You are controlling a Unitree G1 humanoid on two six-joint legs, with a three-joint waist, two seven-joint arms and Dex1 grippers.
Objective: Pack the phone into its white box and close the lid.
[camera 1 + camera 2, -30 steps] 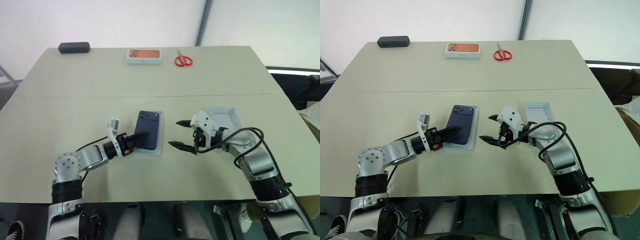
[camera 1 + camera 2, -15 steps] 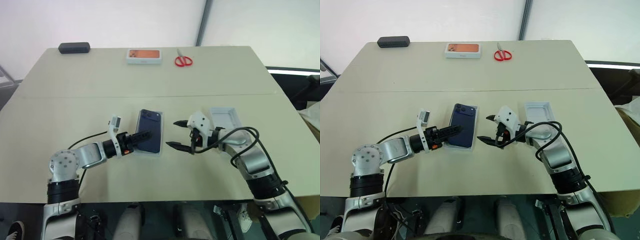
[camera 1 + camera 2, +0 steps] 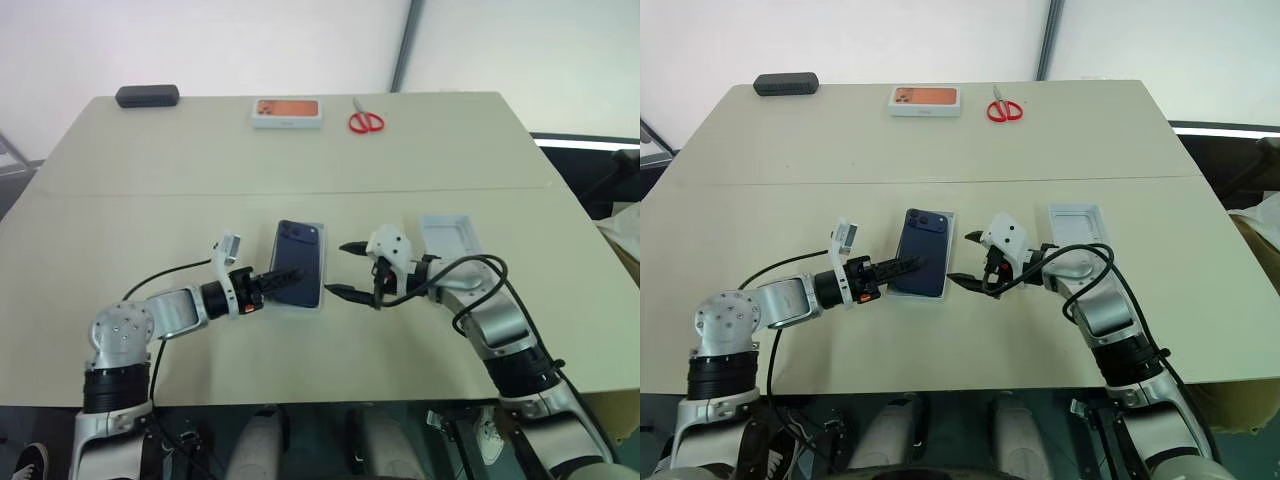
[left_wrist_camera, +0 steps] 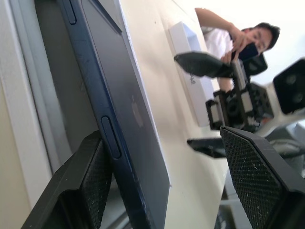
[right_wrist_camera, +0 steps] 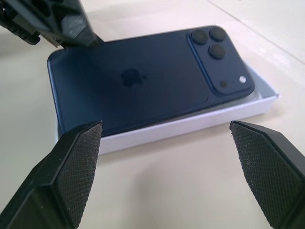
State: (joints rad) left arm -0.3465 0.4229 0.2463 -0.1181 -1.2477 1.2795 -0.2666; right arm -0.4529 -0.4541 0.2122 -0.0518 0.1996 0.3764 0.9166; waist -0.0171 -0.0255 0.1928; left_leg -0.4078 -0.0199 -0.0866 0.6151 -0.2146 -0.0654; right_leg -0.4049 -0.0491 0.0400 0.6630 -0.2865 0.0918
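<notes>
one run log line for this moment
dark navy-blue slim phone: tilted in shallow white box | pale lid: off, beside | left gripper: open, at phone | right gripper: open

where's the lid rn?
Head views: the lid lies open side up on the table, just right of the right pincer, apart from the white box.

The navy phone (image 3: 299, 262) lies camera-side up, slightly tilted, in the white box (image 3: 321, 292); the lid (image 3: 449, 238) lies open-side up nearby.

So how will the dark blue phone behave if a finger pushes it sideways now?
The phone looks stiff and glossy, so fingers may slip on it. It lies tilted in the white box, not flat, so a push would probably seat it or slide the light box.
</notes>
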